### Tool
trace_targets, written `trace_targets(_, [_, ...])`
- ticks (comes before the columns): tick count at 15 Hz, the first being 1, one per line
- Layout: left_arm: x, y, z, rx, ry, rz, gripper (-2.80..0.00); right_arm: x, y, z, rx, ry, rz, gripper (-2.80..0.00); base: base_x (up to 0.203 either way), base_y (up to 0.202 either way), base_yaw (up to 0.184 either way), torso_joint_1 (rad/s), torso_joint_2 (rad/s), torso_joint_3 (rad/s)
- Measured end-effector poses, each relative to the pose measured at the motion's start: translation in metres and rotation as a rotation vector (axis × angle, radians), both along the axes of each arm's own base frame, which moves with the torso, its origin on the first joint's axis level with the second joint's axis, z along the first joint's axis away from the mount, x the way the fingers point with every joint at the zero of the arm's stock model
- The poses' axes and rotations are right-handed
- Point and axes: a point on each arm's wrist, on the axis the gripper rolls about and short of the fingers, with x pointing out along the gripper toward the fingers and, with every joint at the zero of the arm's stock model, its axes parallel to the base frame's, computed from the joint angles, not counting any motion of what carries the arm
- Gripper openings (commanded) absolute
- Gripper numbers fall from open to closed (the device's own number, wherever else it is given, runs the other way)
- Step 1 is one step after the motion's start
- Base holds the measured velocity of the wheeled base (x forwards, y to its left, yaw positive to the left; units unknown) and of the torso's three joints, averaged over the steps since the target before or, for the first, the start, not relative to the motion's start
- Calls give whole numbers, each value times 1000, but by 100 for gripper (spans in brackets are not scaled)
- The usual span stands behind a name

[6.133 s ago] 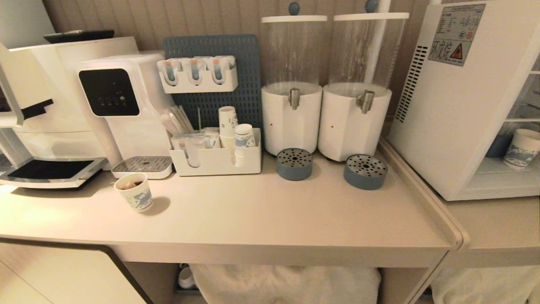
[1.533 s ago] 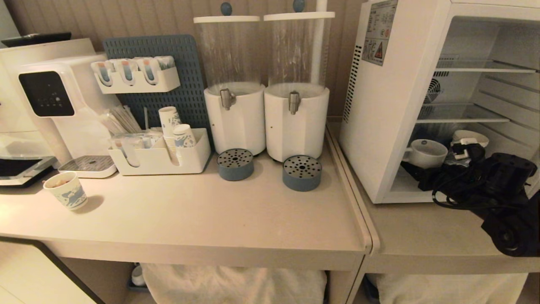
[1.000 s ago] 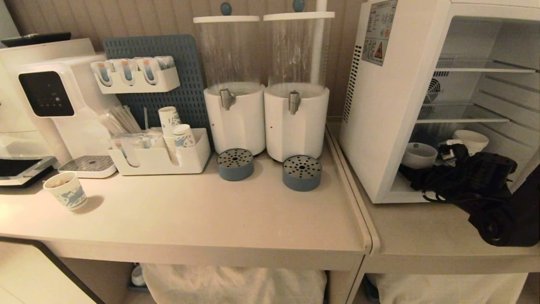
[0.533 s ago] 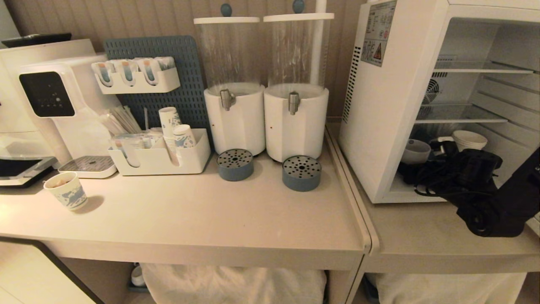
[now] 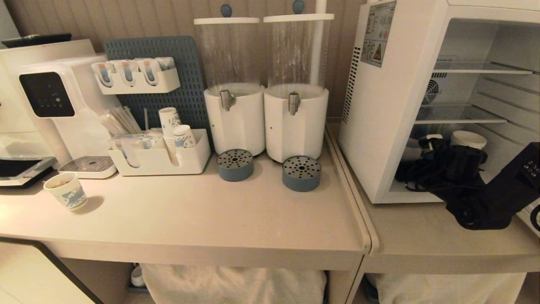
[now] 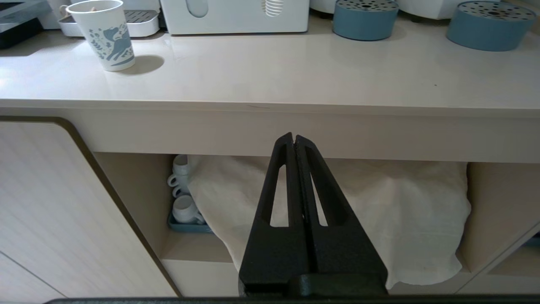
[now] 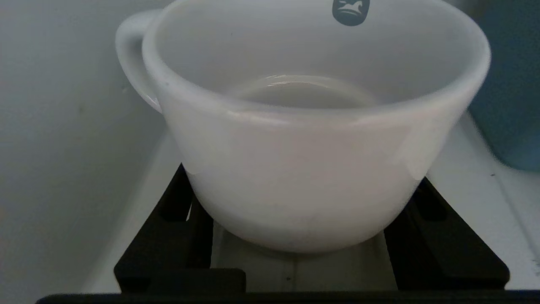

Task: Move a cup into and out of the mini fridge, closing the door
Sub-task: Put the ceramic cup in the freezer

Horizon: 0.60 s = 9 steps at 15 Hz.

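Right gripper (image 7: 310, 236) sits inside the mini fridge (image 5: 392, 101) on its floor level, fingers (image 7: 168, 223) spread either side of the cup (image 7: 312, 169), one at each flank of its lower body; the fingers look right against the cup walls but whether they actually squeeze it I cannot tell. Cup stands upright, empty, loop handle pointing away to the fridge's inner side wall, small dark logo on the inside of its far rim. From the head view the cup is mostly hidden behind the black right arm (image 5: 485, 198) and its cables; only a pale sliver shows near the fridge's left front corner. A paper cup (image 5: 467, 139) stands further back in the same bottom compartment, and something blue is just beside the white cup in the right wrist view. Fridge stands open, clear shelves (image 5: 460, 119) bare, fan on the back wall, warning sticker (image 5: 376, 34) on its side; the door itself I cannot make out. Left gripper (image 6: 294, 143) hangs parked below the counter edge, fingers pressed together, nothing in them, facing a white cloth (image 6: 337, 211) on the lower shelf. On the counter (image 5: 211, 215): a patterned paper cup (image 5: 66, 191), two drink dispensers (image 5: 265, 84), an organiser tray (image 5: 158, 158) with stacked cups, a water machine (image 5: 63, 101).
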Motion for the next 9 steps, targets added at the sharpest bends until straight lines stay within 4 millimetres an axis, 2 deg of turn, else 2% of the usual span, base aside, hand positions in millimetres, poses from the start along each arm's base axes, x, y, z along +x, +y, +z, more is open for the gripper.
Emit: trace_targets(9, [0,0,0,0,0,0,-280,1,1,-2,-5,42,-34,-280,0,0,0,0,0,0])
